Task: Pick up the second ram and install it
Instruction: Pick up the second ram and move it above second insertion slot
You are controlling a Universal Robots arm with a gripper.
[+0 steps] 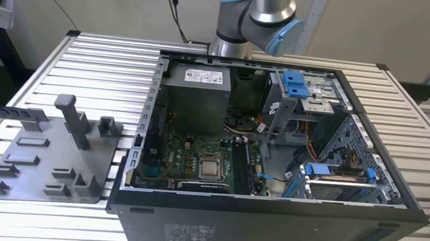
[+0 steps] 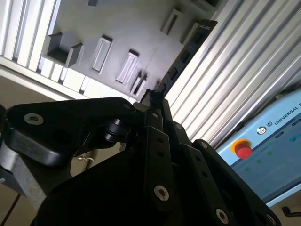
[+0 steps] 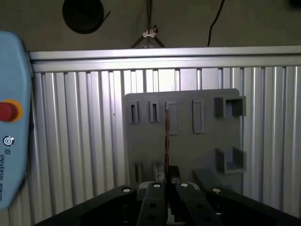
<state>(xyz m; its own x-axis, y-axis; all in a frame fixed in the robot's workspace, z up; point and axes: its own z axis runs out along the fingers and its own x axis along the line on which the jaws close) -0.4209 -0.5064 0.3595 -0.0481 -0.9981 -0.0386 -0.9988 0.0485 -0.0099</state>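
Pincer (image 3: pixel 166 182) clamped on second ram (image 3: pixel 166 136), edge-on, near grey tray (image 3: pixel 207 146) on slatted table (image 3: pixel 80 141).

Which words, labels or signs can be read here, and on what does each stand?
Blue control pendant: white maker's name beside a round logo.
Label on the power supply: too small to read.
Sticker on the computer case: too small to read.
Memory stick held in the jaws: pale marks, unreadable.

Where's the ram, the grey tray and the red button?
ram (image 2: pixel 181 59): second wrist view, middle of the dark stick.
tray (image 3: pixel 202 150): first wrist view, bare flat part.
button (image 2: pixel 243 150): second wrist view, its red top.
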